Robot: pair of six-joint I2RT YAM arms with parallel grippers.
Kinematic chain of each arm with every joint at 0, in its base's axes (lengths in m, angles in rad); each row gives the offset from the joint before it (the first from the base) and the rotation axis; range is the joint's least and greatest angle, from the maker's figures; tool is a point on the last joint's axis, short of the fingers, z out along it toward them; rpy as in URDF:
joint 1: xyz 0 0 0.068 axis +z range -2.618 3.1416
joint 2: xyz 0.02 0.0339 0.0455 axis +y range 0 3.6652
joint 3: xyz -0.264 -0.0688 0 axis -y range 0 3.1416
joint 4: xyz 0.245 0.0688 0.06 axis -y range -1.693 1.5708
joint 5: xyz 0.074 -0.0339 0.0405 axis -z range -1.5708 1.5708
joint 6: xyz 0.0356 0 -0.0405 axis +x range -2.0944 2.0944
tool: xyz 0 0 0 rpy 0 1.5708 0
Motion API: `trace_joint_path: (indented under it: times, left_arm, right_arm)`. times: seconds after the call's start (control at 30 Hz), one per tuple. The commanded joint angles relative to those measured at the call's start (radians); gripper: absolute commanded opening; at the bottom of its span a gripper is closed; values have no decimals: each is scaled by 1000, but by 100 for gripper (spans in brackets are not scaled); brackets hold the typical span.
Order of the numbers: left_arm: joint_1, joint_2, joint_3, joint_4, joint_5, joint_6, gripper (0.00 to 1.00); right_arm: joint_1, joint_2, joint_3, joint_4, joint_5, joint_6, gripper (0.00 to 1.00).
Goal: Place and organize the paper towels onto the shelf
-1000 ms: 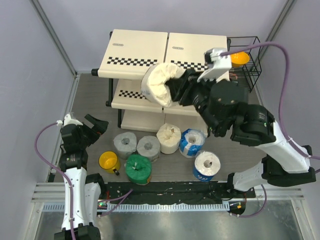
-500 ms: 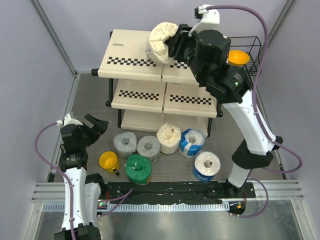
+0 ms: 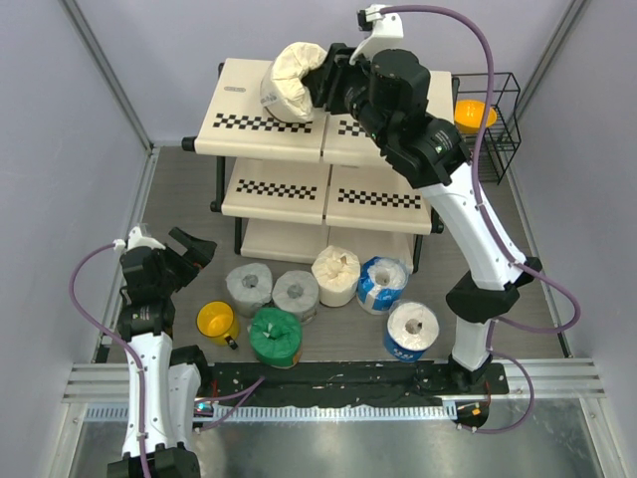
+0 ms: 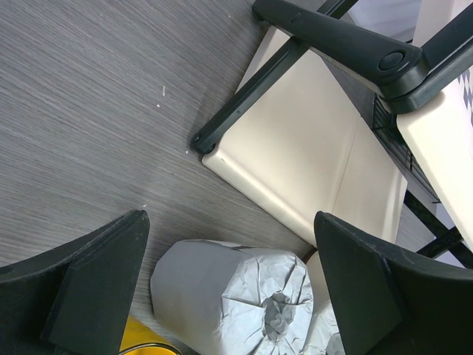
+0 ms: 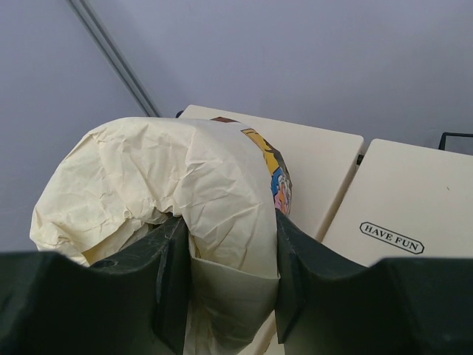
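Observation:
My right gripper (image 3: 320, 82) is shut on the wall of a cream paper towel roll (image 3: 289, 82) and holds it above the left top board of the shelf (image 3: 249, 124). In the right wrist view the roll (image 5: 170, 188) sits between my fingers (image 5: 303, 281) over the top boards (image 5: 399, 200). On the floor in front of the shelf stand two grey rolls (image 3: 249, 287), a cream roll (image 3: 335, 274), two blue-and-white rolls (image 3: 382, 284) and a green roll (image 3: 275, 337). My left gripper (image 3: 189, 249) is open and empty, left of the rolls, with a grey roll (image 4: 229, 296) below it.
A yellow mug (image 3: 216, 322) stands beside the green roll. A black wire rack with an orange bowl (image 3: 476, 116) stands right of the shelf. Grey walls close in both sides. The shelf's lowest board (image 4: 310, 159) lies near my left gripper.
My right arm has carried the cream roll from in front of the top tier forward and to the left, over the top board. The left arm has not moved.

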Motion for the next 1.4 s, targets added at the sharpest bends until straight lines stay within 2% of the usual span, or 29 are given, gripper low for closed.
trace_joint_path:
  times: [0.0, 0.27, 0.43, 0.6, 1.1, 1.2, 1.37]
  left_arm:
    - [6, -5, 8, 22, 20, -12, 100]
    - [6, -6, 10, 19, 19, -10, 100]
    - [6, -5, 10, 19, 19, -10, 100]
    - [6, -3, 10, 19, 22, -10, 100]
    - [6, -3, 8, 22, 24, -12, 100]
    - [6, -3, 8, 22, 25, -12, 100]
    - [6, -2, 8, 22, 22, -12, 100]
  right_arm:
    - [3, -22, 8, 50, -55, -6, 35]
    - [3, -36, -5, 72, -61, -19, 67]
    - [1, -28, -2, 93, -61, -32, 77]
    - [-5, -8, 14, 116, -58, -30, 80]
    - [-11, -37, 9, 208, -79, -13, 81]
    - [-11, -77, -43, 207, -98, -6, 81]
    - [4, -222, -262, 230, -190, 19, 81]
